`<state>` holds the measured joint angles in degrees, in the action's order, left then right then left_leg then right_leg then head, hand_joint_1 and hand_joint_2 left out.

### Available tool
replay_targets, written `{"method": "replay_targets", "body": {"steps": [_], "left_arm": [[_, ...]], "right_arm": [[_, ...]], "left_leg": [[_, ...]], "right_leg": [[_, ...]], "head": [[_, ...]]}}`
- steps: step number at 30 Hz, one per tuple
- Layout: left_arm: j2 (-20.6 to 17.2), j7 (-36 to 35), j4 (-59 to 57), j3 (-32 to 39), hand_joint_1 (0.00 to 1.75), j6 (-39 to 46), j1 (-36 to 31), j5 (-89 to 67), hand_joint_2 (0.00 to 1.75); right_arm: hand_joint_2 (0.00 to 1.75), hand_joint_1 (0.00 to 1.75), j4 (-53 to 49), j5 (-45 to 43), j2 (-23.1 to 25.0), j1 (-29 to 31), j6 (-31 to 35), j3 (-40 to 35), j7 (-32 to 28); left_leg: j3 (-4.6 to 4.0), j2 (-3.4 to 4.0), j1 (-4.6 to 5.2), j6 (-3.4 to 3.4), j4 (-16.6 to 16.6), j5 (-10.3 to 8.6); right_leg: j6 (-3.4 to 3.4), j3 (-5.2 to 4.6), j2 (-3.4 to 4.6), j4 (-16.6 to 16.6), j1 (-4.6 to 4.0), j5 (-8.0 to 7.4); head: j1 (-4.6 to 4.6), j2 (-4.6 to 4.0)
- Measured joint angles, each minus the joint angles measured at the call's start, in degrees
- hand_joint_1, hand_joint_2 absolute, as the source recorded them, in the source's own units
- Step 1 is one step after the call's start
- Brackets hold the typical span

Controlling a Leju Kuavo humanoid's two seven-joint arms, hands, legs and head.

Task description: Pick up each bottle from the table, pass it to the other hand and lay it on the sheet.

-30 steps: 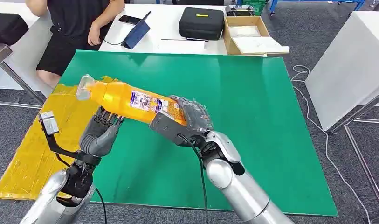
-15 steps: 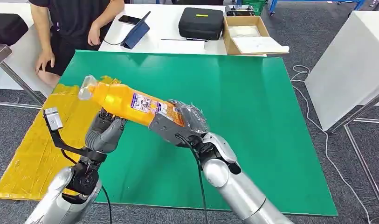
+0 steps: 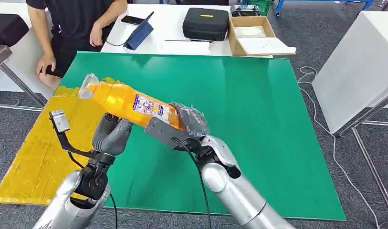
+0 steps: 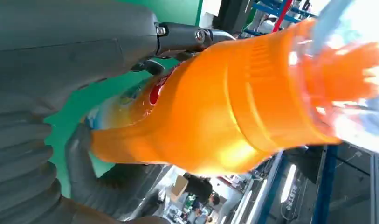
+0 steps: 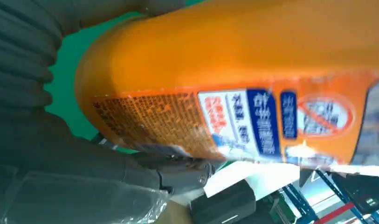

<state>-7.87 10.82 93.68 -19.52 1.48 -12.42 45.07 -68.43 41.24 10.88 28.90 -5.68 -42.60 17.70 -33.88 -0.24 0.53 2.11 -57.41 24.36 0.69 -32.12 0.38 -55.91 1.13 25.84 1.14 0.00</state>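
My right hand (image 3: 182, 126) grips the base end of an orange bottle (image 3: 130, 102) with a printed label, held slanting above the green table (image 3: 258, 119); its clear cap points up toward the yellow sheet (image 3: 34, 152). My left hand (image 3: 110, 136) reaches up under the bottle's middle. In the left wrist view the bottle (image 4: 224, 107) lies between the left hand's (image 4: 61, 56) thumb and fingers, with a strip of green still showing between them. In the right wrist view the label side of the bottle (image 5: 234, 60) rests in the right hand (image 5: 75, 177).
A person (image 3: 77, 24) sits at the back left, beside the sheet's far end. Behind the green table a white table carries a black case (image 3: 206, 23), a cardboard box (image 3: 254, 36) and a tablet (image 3: 140, 32). Another white table (image 3: 359, 62) stands at the right.
My left hand has risen and moved right, closing in under the bottle. The right hand has carried the bottle slightly left and down. The person's arm has come down beside the sheet.
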Motion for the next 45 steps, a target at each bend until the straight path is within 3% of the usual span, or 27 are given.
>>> {"method": "replay_targets", "body": {"steps": [10, 19, 20, 21, 45], "left_arm": [[1.24, 0.28, 0.00, 0.33, 0.00, 3.13, -0.05, -4.46, 1.75], [1.24, 1.25, 0.00, 1.20, 0.00, 4.05, 0.28, -6.16, 1.75], [1.24, 1.53, 0.00, 1.31, 1.40, 4.42, 0.26, -6.79, 1.75], [1.24, 1.62, 0.00, 1.44, 1.75, 4.59, 0.27, -7.13, 1.75], [2.58, 2.23, -0.07, 3.19, 1.75, 4.64, 0.85, -7.63, 1.75]], "right_arm": [[1.75, 1.75, 1.47, 2.93, 5.36, 0.39, -2.17, -4.79, 0.99], [1.75, 1.75, 3.02, 0.59, 6.25, 2.17, -3.26, -6.89, 0.02], [1.75, 1.75, 3.91, -0.32, 6.25, 3.03, -3.28, -7.50, -0.61], [1.75, 1.75, 4.44, -0.76, 6.25, 3.51, -3.28, -7.87, -0.83], [1.75, 1.75, 7.69, -3.08, 6.06, 5.65, -2.65, -9.55, -1.03]], "left_leg": [[0.00, 0.04, -0.09, -0.01, 0.01, 0.00], [-0.01, 0.02, -0.04, -0.01, 0.01, -0.01], [0.00, 0.02, -0.04, -0.01, 0.00, -0.01], [0.00, 0.02, -0.04, -0.01, 0.00, -0.01], [0.02, 0.06, -0.04, -0.02, -0.01, -0.01]], "right_leg": [[0.00, -0.02, 0.05, 0.00, -0.01, 0.00], [0.00, 0.00, 0.04, 0.00, -0.01, 0.00], [0.00, 0.00, 0.04, 0.00, -0.01, 0.00], [0.00, 0.00, 0.04, 0.00, -0.01, 0.00], [0.00, -0.07, 0.09, 0.01, -0.01, 0.00]], "head": [[0.02, 0.00], [0.00, 0.00], [-0.02, 0.00], [0.00, 0.00], [0.00, 0.00]]}}
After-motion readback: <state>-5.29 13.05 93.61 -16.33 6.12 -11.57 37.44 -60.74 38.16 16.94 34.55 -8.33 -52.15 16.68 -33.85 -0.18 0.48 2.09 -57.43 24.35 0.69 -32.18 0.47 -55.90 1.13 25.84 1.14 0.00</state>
